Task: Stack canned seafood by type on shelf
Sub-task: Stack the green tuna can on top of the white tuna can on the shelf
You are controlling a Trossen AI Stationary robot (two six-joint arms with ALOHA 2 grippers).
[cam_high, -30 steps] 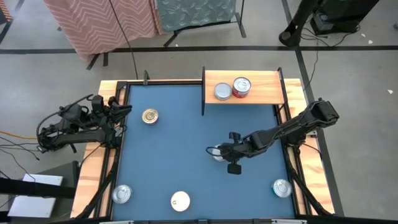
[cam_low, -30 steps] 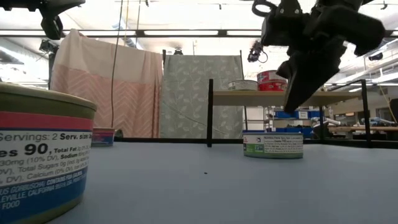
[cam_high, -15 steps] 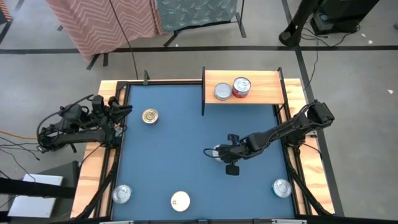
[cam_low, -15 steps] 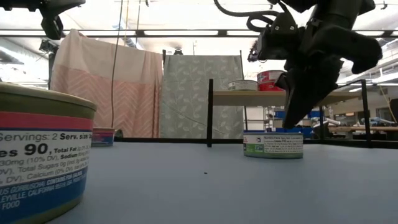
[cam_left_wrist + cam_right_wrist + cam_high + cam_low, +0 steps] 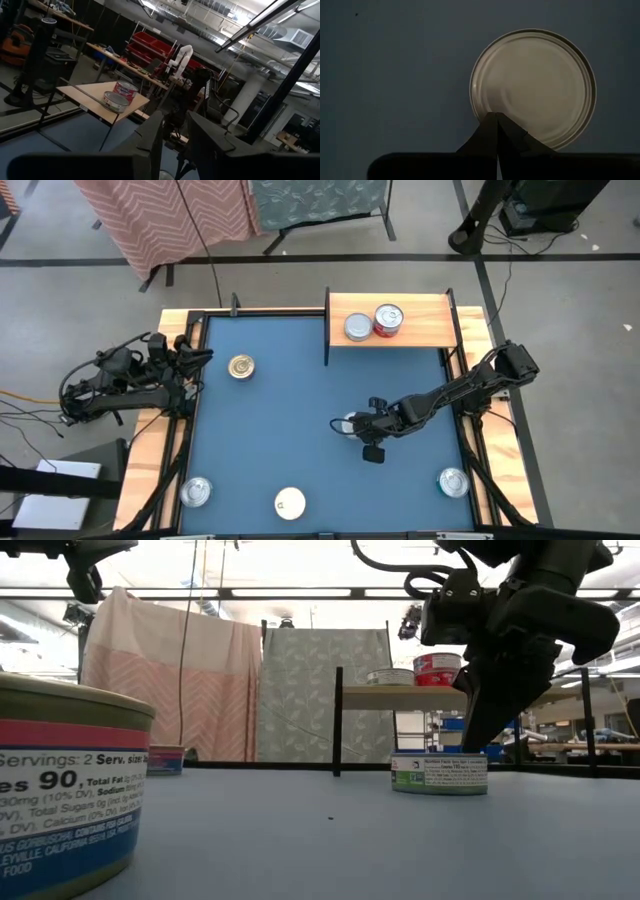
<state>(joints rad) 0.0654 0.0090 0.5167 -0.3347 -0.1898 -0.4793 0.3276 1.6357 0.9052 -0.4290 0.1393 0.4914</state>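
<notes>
- Right gripper (image 5: 352,425) hangs over a silver-lidded tin (image 5: 534,87) in the middle-right of the blue table (image 5: 270,430); its fingers (image 5: 496,131) are pressed together into a point above the lid, gripping nothing. Whether the tips touch the lid cannot be told.
- From table height, this tin (image 5: 439,772) shows a teal-and-white side label and stands flat on the table.
- Shelf (image 5: 425,330) sits at the table's far edge, carrying a silver-topped tin (image 5: 357,327) just beside a red-labelled tin (image 5: 388,320).
- Gold-lidded tin (image 5: 240,366) stands near the left arm.
- Near edge holds a silver tin (image 5: 196,492), a white-lidded tin (image 5: 290,502) and another silver tin (image 5: 453,481).
- Left gripper (image 5: 200,358) waits at the table's left rail, fingers (image 5: 150,140) narrowly apart and empty.
</notes>
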